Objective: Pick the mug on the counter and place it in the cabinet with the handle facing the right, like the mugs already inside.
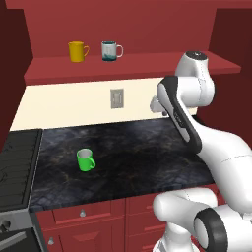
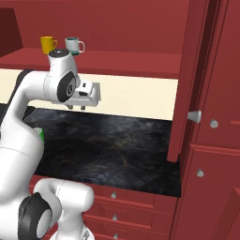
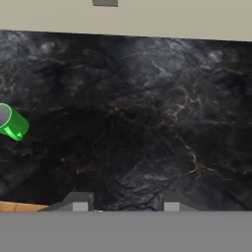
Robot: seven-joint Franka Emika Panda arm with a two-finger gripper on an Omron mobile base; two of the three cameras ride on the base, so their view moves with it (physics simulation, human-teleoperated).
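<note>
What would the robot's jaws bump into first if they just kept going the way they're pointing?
Probably bare black counter. The gripper points down at it, and the green mug sits well off to one side.

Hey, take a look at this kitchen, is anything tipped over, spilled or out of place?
Nothing stands out. The green mug stands upright on the black counter, apart from the yellow mug and the white-and-teal mug, both upright on the cabinet shelf. No spill is visible.
</note>
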